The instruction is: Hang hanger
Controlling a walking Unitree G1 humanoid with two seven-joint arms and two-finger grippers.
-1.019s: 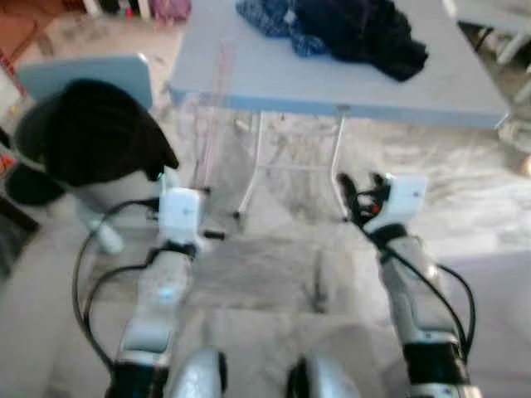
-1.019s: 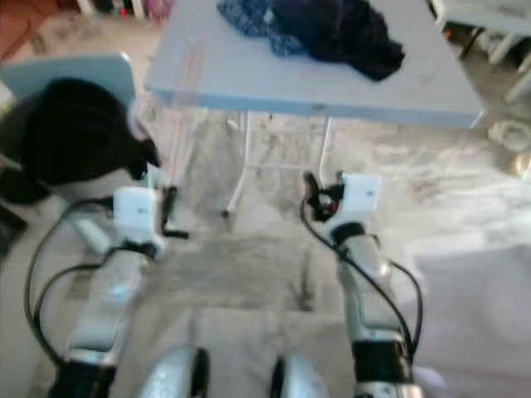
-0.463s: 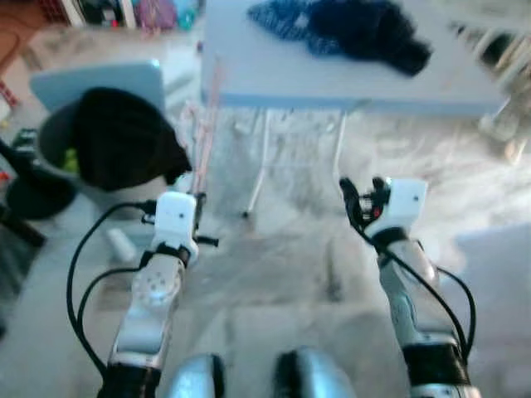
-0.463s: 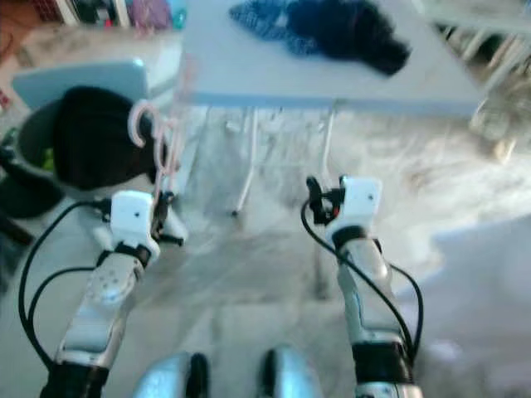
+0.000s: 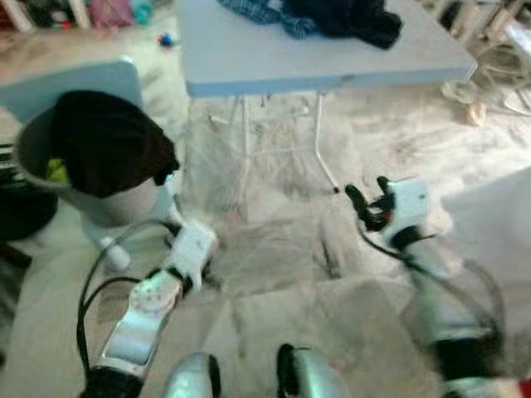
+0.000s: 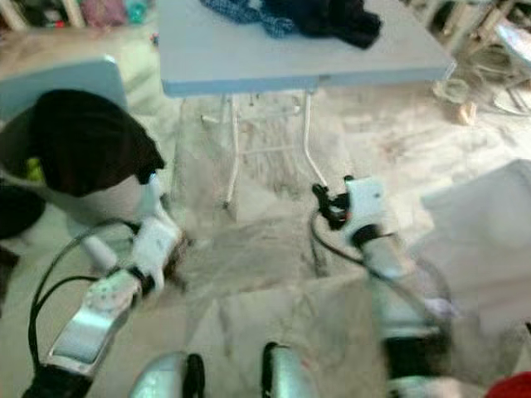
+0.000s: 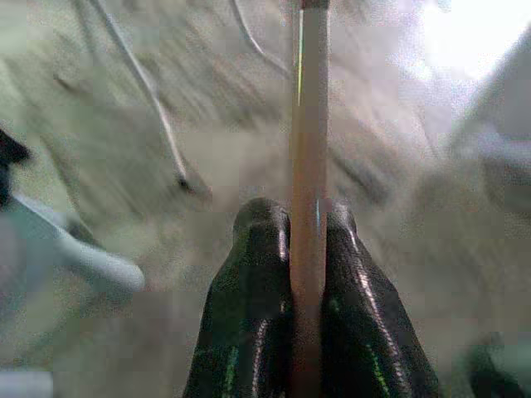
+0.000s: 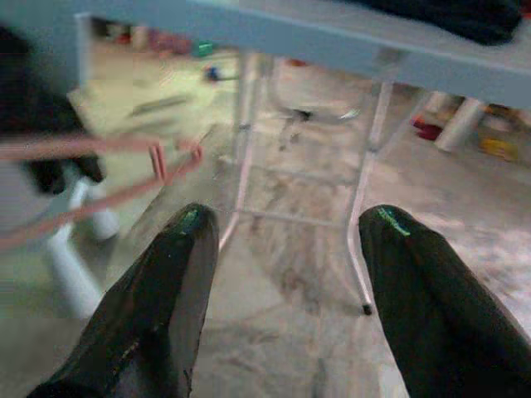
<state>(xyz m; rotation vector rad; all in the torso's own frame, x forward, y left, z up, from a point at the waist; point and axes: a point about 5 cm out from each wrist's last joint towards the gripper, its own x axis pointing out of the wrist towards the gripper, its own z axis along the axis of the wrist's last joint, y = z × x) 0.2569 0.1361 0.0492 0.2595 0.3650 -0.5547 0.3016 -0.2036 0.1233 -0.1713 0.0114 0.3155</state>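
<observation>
On our far left a grey basket (image 5: 33, 157) stands on a chair with a black garment (image 5: 104, 141) heaped over its rim, and the pale blue chair back (image 5: 70, 83) rises just behind it. Our left gripper (image 7: 307, 274) is low, near the basket, its two black fingers (image 7: 249, 298) clenched on a thin pink bar of the hanger (image 7: 309, 166). From the right wrist view we see the same hanger (image 8: 158, 162) held out in the air at our left side, slim pink rods with a small notch.

We judge it light and stiff, likely smooth plastic or coated wire, so it can swivel or slip between the pads if we swing it. The hold on the straight bar seems sound; we would keep the hook end free for the rail. Where the rail is, we cannot tell.

Ahead of us stands a light blue folding table (image 5: 249, 62) on thin white legs (image 5: 319, 141), with dark blue clothes (image 5: 332, 16) bundled on its far part. The floor (image 5: 274, 249) is mottled, marble-like stone, hard and probably slick underfoot.

On our right, the right gripper (image 8: 286, 240) hangs in the air with its fingers spread wide and nothing between them, pointing toward the table legs. Further right lie blurred household things we cannot identify.
</observation>
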